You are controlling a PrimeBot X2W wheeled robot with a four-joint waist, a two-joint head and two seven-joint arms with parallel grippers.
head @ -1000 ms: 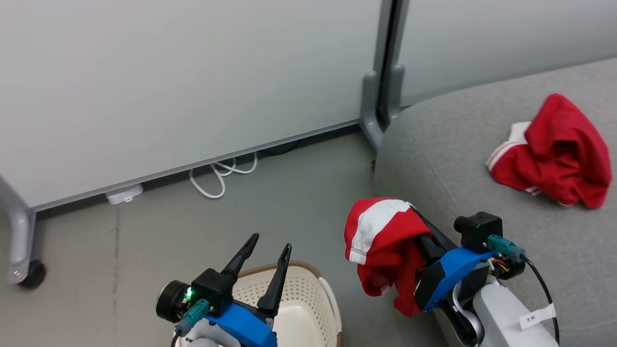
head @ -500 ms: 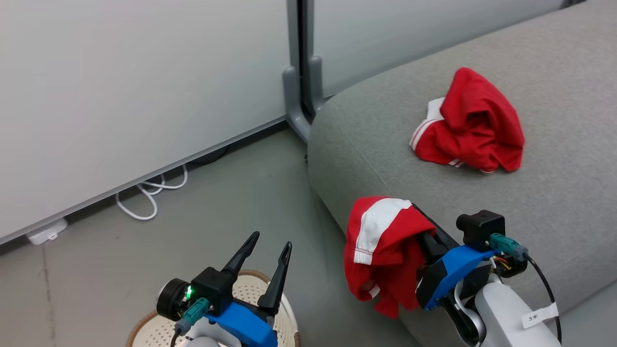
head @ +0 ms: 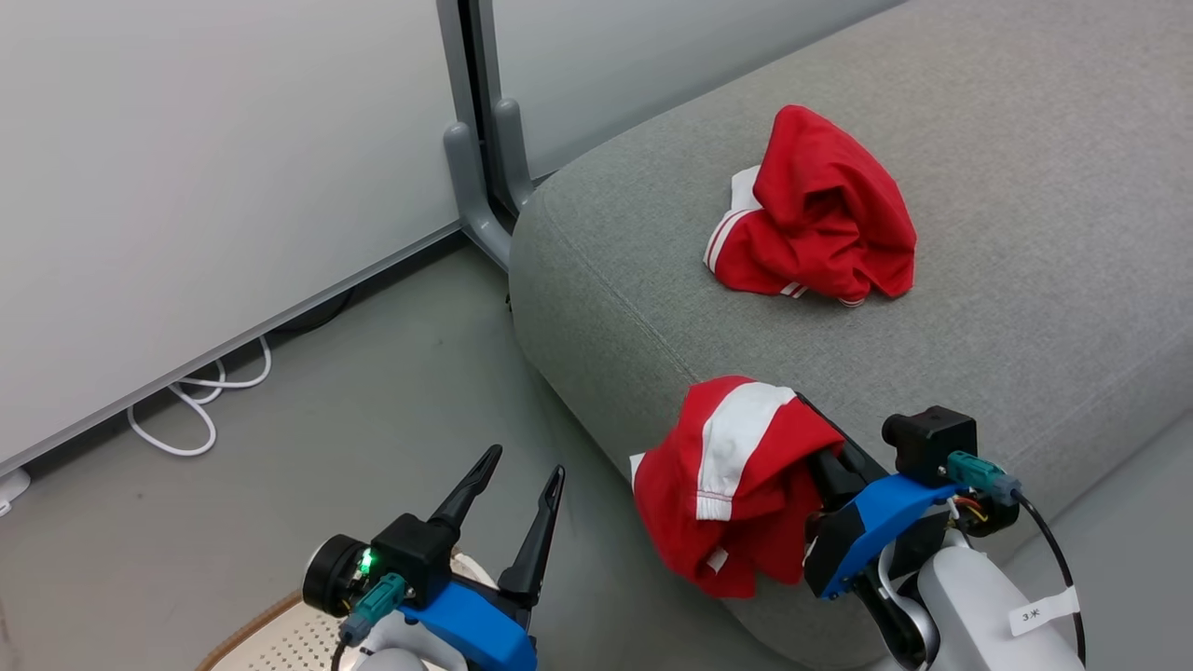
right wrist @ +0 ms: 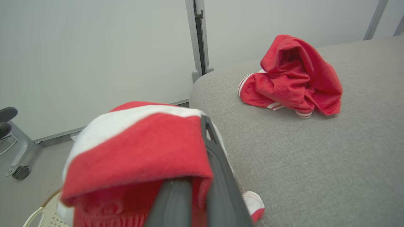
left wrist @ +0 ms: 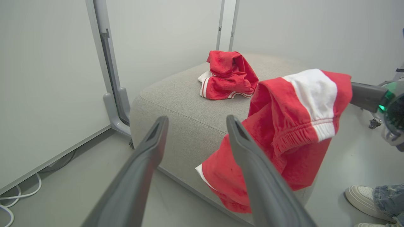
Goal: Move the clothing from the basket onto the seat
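My right gripper (head: pixel 809 415) is shut on a red garment with a white stripe (head: pixel 736 485), which drapes over its fingers and hangs at the front edge of the grey seat (head: pixel 1025 280). In the right wrist view the same garment (right wrist: pixel 139 151) covers the left finger. A second piece of red clothing (head: pixel 820 219) lies crumpled on the seat top, further in. My left gripper (head: pixel 522 466) stands open and empty above the floor, with the basket's (head: pixel 280 638) rim just below it at the lower left. From the left wrist, the held garment (left wrist: pixel 293 126) hangs right of the open fingers.
Pale partition panels with a grey post (head: pixel 475 140) stand behind the seat's left corner. A white cable (head: pixel 196 410) loops on the floor by the panel. A person's shoe (left wrist: pixel 363 197) is on the floor right of the seat. A caster foot (right wrist: pixel 19 171) stands at the far left.
The head camera has swung right, so the seat now fills more of the picture and the basket sits at the bottom left. Both grippers keep their state, and the held garment now hangs against the seat's edge.
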